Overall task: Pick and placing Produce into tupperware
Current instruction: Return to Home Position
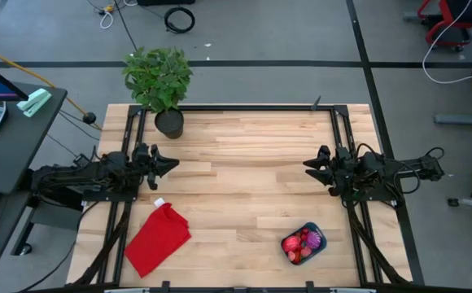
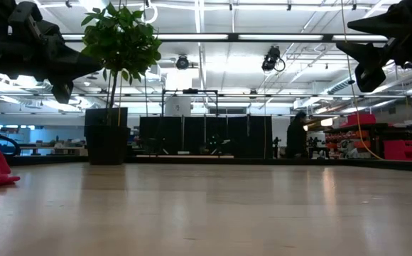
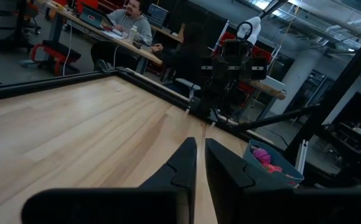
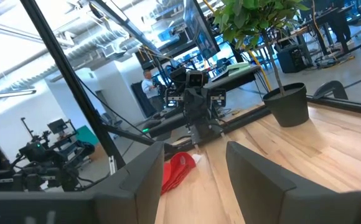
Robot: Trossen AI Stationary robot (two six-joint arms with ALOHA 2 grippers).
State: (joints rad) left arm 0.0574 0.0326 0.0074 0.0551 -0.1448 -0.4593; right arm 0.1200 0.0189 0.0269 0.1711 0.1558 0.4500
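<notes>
Filling the teal tupperware [image 1: 321, 235] lies red and pink produce [image 1: 300, 243]

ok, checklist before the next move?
1. Produce in tub: ok, no loose pieces seen on table.
2. Left tool empty: ok, shut.
3. Right tool empty: ok, open.
4. Both tools apart from tub: ok, raised at the table's sides.
5. Cloth apart from tub: ok.
6. Piece count in tub: cannot tell, pieces overlap.
</notes>
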